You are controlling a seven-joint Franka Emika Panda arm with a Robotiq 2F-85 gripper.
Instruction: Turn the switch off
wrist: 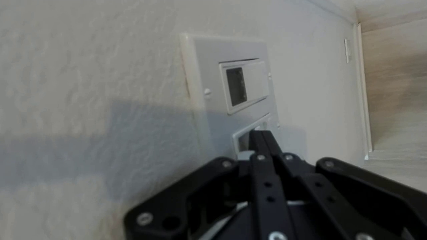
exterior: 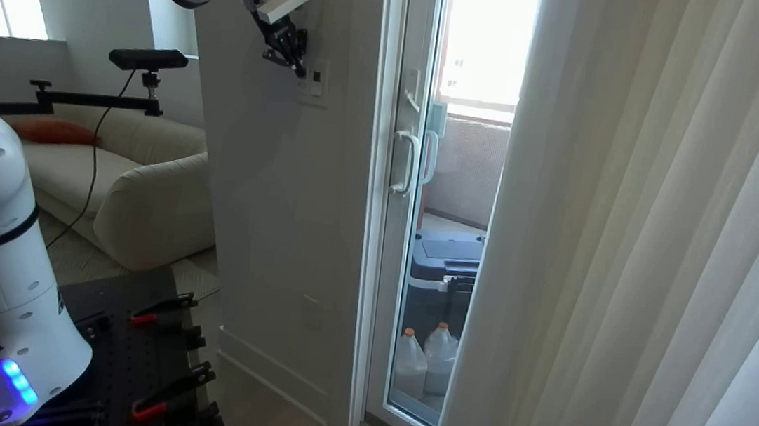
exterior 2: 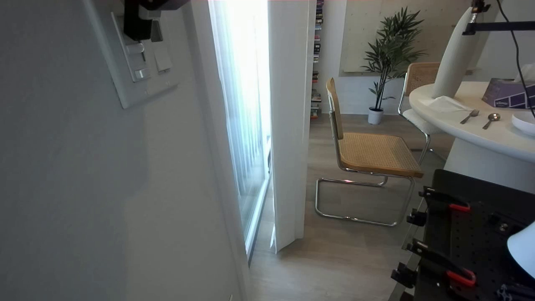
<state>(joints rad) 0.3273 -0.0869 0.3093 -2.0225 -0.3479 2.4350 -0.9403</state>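
The switch is a white wall plate, seen in both exterior views (exterior: 319,98) (exterior 2: 133,93) and in the wrist view (wrist: 211,73). It carries two controls side by side. One is a white paddle (wrist: 256,80) with a dark part at one end. The other has a slot with small white pieces (exterior 2: 142,74) and is partly hidden behind my fingers in the wrist view. My gripper (wrist: 264,132) has its fingers pressed together with nothing between them. Its tips are at the slotted control; I cannot tell whether they touch it. The gripper also shows in both exterior views (exterior: 301,72) (exterior 2: 137,34).
A glass door with a white handle (exterior: 413,163) stands beside the wall, then a long curtain (exterior: 631,232). A low socket plate (wrist: 347,50) is near the floor. A camera on an arm (exterior: 149,59) and a sofa (exterior: 155,203) are behind. A chair (exterior 2: 376,152) stands farther off.
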